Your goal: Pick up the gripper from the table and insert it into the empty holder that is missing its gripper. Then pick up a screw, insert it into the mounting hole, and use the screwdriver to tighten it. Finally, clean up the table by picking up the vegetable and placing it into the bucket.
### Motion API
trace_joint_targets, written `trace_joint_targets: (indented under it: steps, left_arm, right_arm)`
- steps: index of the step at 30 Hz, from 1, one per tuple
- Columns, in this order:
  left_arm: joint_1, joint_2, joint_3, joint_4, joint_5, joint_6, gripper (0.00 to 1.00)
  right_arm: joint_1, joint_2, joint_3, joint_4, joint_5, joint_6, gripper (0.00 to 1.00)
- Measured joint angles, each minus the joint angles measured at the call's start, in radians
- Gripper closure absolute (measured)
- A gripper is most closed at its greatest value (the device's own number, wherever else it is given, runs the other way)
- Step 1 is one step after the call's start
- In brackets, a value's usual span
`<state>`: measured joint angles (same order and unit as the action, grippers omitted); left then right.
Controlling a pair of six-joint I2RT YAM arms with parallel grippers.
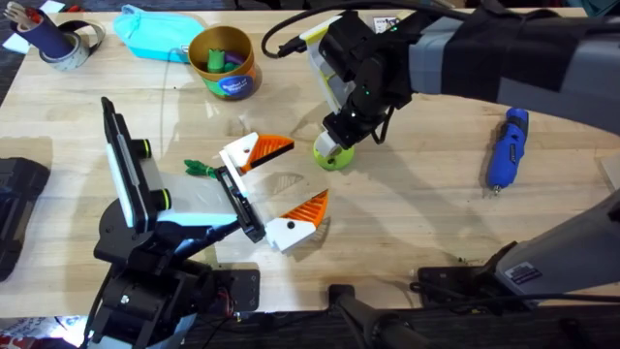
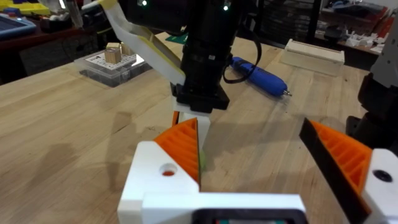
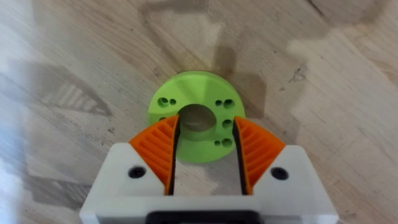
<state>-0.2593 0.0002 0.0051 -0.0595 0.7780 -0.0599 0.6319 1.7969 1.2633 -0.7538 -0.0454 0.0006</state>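
1. My right gripper (image 3: 205,149) hangs open over the green disc (image 3: 196,125).
2. My left gripper (image 1: 281,186) is open; the vegetable (image 1: 200,169) lies left of it.
3. The screwdriver (image 1: 507,148) lies far right; the bucket (image 1: 222,62) stands at the top, left of centre.

bucket (image 1: 222,60) label: blue, print too small to read
arm sticker (image 1: 524,274): text illegible
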Motion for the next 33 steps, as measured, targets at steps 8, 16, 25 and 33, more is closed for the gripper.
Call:
trace_joint_targets:
  steps: [8,16,25,33]
  left_arm:
    - [0.0,0.0,0.0,-0.001,-0.001,0.0,0.008]
    - [0.0,0.0,0.0,-0.001,-0.001,0.0,0.008]
    - [0.0,0.0,0.0,-0.001,-0.001,0.0,0.008]
    - [0.0,0.0,0.0,-0.001,-0.001,0.0,0.008]
  right_arm:
    - [0.0,-0.003,0.015,-0.053,-0.001,0.007,0.478]
    - [0.0,-0.229,0.045,-0.132,-0.004,0.007,0.478]
    - [0.024,-0.238,-0.021,-0.029,-0.076,0.036,0.478]
    - [0.072,-0.187,-0.096,0.049,-0.099,0.075,0.478]
